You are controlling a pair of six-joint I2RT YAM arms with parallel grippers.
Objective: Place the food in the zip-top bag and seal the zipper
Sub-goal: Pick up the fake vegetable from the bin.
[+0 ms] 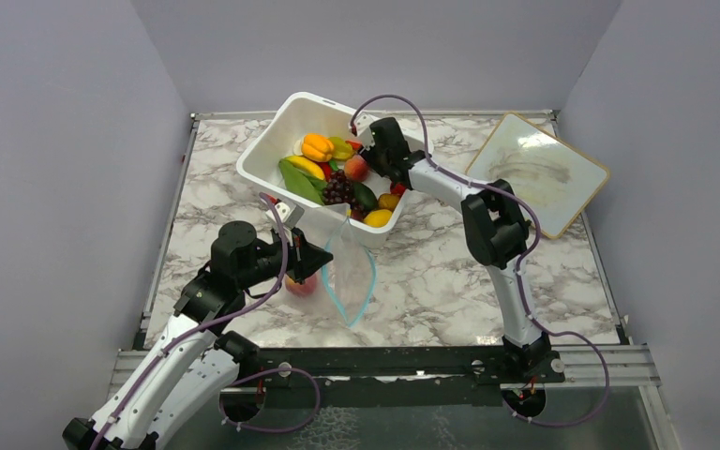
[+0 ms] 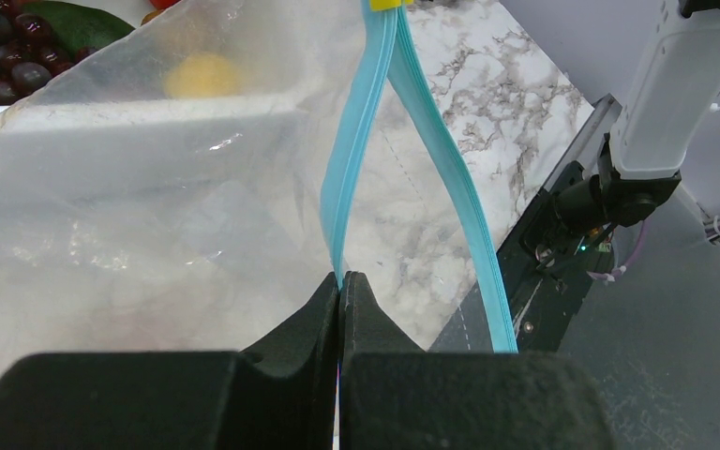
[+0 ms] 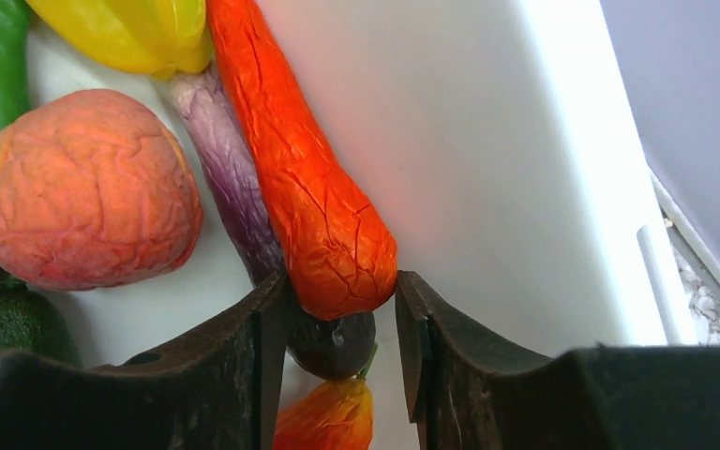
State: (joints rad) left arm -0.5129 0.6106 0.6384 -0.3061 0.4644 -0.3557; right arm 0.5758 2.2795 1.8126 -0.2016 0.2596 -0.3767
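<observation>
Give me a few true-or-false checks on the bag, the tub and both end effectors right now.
1. The left end effector is shut on the bag's zipper. True.
2. The zipper is sealed. False: its two blue strips stand apart.
3. The right end effector hangs over the bag. False: it is in the white tub, jaws either side of the carrot.
4. A peach lies in the tub. True.

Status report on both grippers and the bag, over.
Left gripper shut on zipper, bag mouth open. Right gripper astride carrot tip, grip unclear. Beside it, tub wall.
</observation>
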